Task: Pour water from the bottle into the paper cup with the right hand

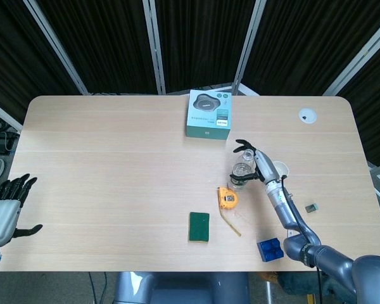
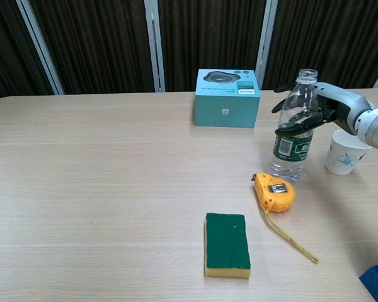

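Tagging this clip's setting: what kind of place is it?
Probably a lab or test cell: black curtains on metal frames behind a wooden table with unrelated props, like a sponge and tape measure.

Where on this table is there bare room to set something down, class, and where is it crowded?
Free: the broad stretch left of the teal box and the sponge. Crowded: around the bottle gripped by the right hand, with the tape measure and the paper cup close by.

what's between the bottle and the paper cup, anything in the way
Nothing visible. The right hand grips the bottle, tilted toward the paper cup; only bare table and the hand's own arm lie between them.
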Robot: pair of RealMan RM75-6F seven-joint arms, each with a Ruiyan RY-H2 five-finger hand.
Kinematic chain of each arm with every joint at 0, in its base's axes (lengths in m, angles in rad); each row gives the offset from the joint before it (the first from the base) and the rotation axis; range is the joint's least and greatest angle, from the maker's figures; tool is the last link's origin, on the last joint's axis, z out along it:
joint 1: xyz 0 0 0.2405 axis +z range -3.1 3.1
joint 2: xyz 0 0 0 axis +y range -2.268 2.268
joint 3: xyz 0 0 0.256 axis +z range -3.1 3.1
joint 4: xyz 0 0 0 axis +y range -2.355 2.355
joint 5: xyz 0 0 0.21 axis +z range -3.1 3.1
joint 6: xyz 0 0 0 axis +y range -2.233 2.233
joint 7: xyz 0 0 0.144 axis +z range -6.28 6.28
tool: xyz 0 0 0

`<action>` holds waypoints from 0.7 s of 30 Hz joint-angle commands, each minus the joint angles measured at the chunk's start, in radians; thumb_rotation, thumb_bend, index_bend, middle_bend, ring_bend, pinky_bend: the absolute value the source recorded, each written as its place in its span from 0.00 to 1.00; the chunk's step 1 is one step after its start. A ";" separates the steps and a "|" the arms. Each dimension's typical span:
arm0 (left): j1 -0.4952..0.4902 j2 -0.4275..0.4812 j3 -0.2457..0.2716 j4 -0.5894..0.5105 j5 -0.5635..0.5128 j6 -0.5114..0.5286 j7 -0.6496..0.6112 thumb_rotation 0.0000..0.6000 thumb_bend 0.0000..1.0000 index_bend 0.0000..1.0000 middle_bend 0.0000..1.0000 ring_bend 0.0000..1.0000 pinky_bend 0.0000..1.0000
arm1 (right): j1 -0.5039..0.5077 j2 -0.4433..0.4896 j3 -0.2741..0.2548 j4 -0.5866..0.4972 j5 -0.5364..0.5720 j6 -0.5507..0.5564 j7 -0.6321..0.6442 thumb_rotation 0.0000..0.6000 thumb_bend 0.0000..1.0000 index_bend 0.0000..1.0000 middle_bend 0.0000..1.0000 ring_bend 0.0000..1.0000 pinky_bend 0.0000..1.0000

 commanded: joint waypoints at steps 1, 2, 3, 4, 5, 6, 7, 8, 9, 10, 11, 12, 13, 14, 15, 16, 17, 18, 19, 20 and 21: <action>0.001 0.002 0.001 -0.001 0.005 0.003 -0.004 1.00 0.00 0.00 0.00 0.00 0.00 | -0.010 0.020 -0.006 -0.024 -0.011 0.017 0.008 1.00 0.00 0.12 0.26 0.14 0.24; 0.002 0.003 0.002 -0.002 0.008 0.004 -0.006 1.00 0.00 0.00 0.00 0.00 0.00 | -0.013 0.027 -0.010 -0.033 -0.016 0.022 0.009 1.00 0.00 0.12 0.25 0.13 0.23; 0.003 0.004 0.003 -0.002 0.010 0.005 -0.007 1.00 0.00 0.00 0.00 0.00 0.00 | -0.016 0.034 -0.013 -0.041 -0.020 0.027 0.009 1.00 0.00 0.12 0.25 0.13 0.22; 0.003 0.005 0.003 -0.003 0.012 0.006 -0.008 1.00 0.00 0.00 0.00 0.00 0.00 | -0.018 0.039 -0.016 -0.046 -0.023 0.030 0.008 1.00 0.00 0.12 0.25 0.12 0.22; 0.003 0.006 0.004 -0.003 0.014 0.006 -0.009 1.00 0.00 0.00 0.00 0.00 0.00 | -0.021 0.045 -0.019 -0.052 -0.026 0.034 0.006 1.00 0.00 0.12 0.25 0.12 0.22; 0.004 0.006 0.004 -0.003 0.015 0.007 -0.009 1.00 0.00 0.00 0.00 0.00 0.00 | -0.023 0.048 -0.020 -0.056 -0.028 0.037 0.006 1.00 0.00 0.11 0.25 0.12 0.21; 0.004 0.006 0.004 -0.004 0.017 0.008 -0.009 1.00 0.00 0.00 0.00 0.00 0.00 | -0.027 0.054 -0.023 -0.064 -0.031 0.043 0.005 1.00 0.00 0.11 0.24 0.12 0.21; 0.005 0.007 0.005 -0.004 0.020 0.009 -0.009 1.00 0.00 0.00 0.00 0.00 0.00 | -0.030 0.061 -0.026 -0.072 -0.035 0.048 0.004 1.00 0.00 0.11 0.24 0.12 0.22; 0.006 0.007 0.007 -0.005 0.022 0.010 -0.010 1.00 0.00 0.00 0.00 0.00 0.00 | -0.034 0.068 -0.028 -0.080 -0.038 0.054 0.004 1.00 0.00 0.11 0.24 0.12 0.21; 0.006 0.009 0.008 -0.007 0.024 0.010 -0.012 1.00 0.00 0.00 0.00 0.00 0.00 | -0.038 0.075 -0.031 -0.089 -0.041 0.060 0.002 1.00 0.00 0.11 0.24 0.12 0.21; 0.007 0.010 0.008 -0.007 0.026 0.011 -0.013 1.00 0.00 0.00 0.00 0.00 0.00 | -0.040 0.080 -0.032 -0.093 -0.043 0.063 -0.001 1.00 0.00 0.10 0.23 0.11 0.20; 0.008 0.011 0.009 -0.008 0.029 0.013 -0.013 1.00 0.00 0.00 0.00 0.00 0.00 | -0.042 0.084 -0.034 -0.097 -0.044 0.067 -0.003 1.00 0.00 0.09 0.21 0.10 0.18; 0.009 0.012 0.010 -0.009 0.032 0.015 -0.014 1.00 0.00 0.00 0.00 0.00 0.00 | -0.045 0.091 -0.037 -0.103 -0.047 0.071 -0.006 1.00 0.00 0.06 0.18 0.08 0.14; 0.010 0.013 0.011 -0.011 0.035 0.017 -0.015 1.00 0.00 0.00 0.00 0.00 0.00 | -0.047 0.098 -0.041 -0.110 -0.050 0.072 -0.007 1.00 0.00 0.03 0.13 0.04 0.08; 0.011 0.014 0.012 -0.011 0.039 0.019 -0.016 1.00 0.00 0.00 0.00 0.00 0.00 | -0.049 0.111 -0.053 -0.119 -0.058 0.065 -0.009 1.00 0.00 0.02 0.09 0.02 0.05; 0.012 0.014 0.012 -0.012 0.040 0.020 -0.016 1.00 0.00 0.00 0.00 0.00 0.00 | -0.050 0.120 -0.059 -0.126 -0.063 0.061 -0.007 1.00 0.00 0.00 0.04 0.00 0.01; 0.012 0.015 0.013 -0.012 0.042 0.021 -0.017 1.00 0.00 0.00 0.00 0.00 0.00 | -0.050 0.128 -0.064 -0.133 -0.067 0.057 -0.006 1.00 0.00 0.00 0.01 0.00 0.00; 0.013 0.015 0.014 -0.013 0.045 0.022 -0.018 1.00 0.00 0.00 0.00 0.00 0.00 | -0.051 0.141 -0.072 -0.142 -0.074 0.053 -0.006 1.00 0.00 0.00 0.00 0.00 0.00; 0.014 0.016 0.015 -0.014 0.047 0.023 -0.018 1.00 0.00 0.00 0.00 0.00 0.00 | -0.053 0.149 -0.079 -0.148 -0.079 0.051 -0.006 1.00 0.00 0.00 0.00 0.00 0.00; 0.014 0.017 0.015 -0.014 0.049 0.024 -0.018 1.00 0.00 0.00 0.00 0.00 0.00 | -0.055 0.157 -0.084 -0.154 -0.084 0.050 -0.007 1.00 0.00 0.00 0.00 0.00 0.00; 0.015 0.017 0.016 -0.015 0.051 0.025 -0.019 1.00 0.00 0.00 0.00 0.00 0.00 | -0.056 0.165 -0.089 -0.159 -0.088 0.052 -0.006 1.00 0.00 0.00 0.00 0.00 0.00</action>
